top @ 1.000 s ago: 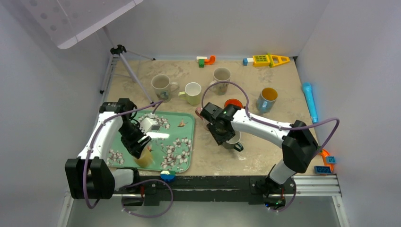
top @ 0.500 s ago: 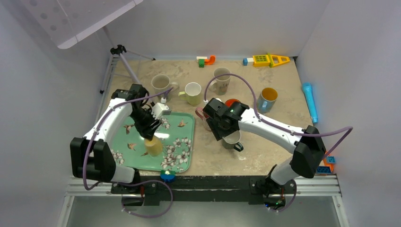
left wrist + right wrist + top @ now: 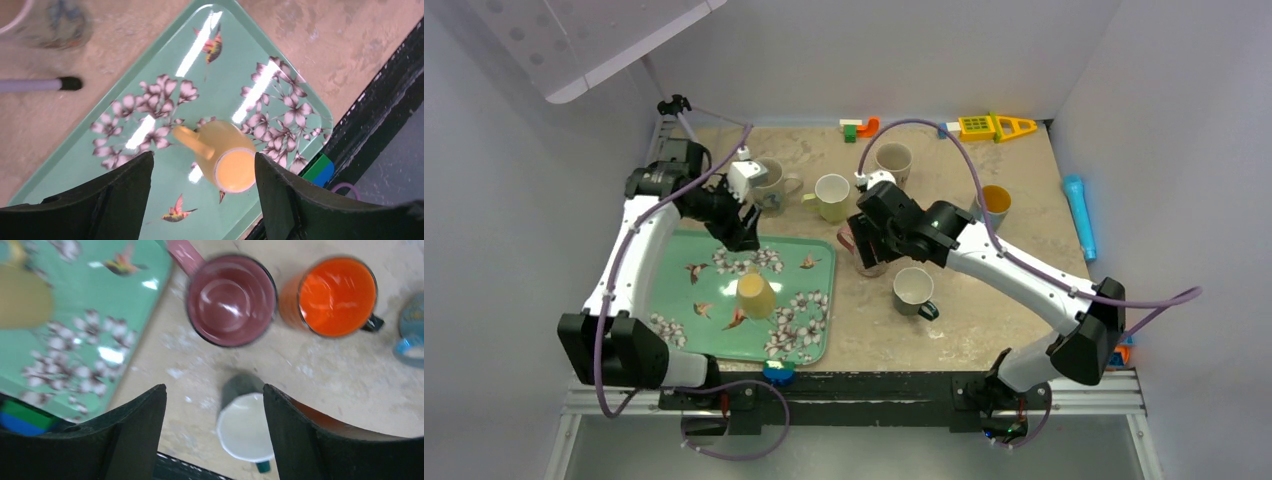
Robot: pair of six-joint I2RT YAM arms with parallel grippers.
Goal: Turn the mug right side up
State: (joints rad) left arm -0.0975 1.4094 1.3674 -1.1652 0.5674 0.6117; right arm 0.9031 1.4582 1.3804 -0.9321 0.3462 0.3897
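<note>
A yellow mug [image 3: 755, 295] stands upside down on the green flowered tray [image 3: 682, 305], flat base up. In the left wrist view it [image 3: 232, 167] shows below, handle pointing left, on the tray [image 3: 240, 70]. My left gripper [image 3: 742, 232] [image 3: 203, 156] is open and empty, raised above the tray's far edge, well clear of the mug. My right gripper [image 3: 869, 240] [image 3: 214, 387] is open and empty above a pink mug [image 3: 231, 299]. A dark green mug with a white inside [image 3: 914, 290] [image 3: 247, 427] stands upright nearer the front.
An orange mug [image 3: 336, 295] and a blue mug [image 3: 992, 205] stand right of the pink one. Three upright mugs [image 3: 831, 197] stand at the back, with a tripod [image 3: 679, 115], toy blocks [image 3: 984, 127] and a blue tube [image 3: 1079, 215]. A blue-green block [image 3: 778, 372] lies at the front edge.
My left gripper let go of the yellow mug on the tray and drew back up toward the back. My right gripper moved from the green mug to above the pink mug.
</note>
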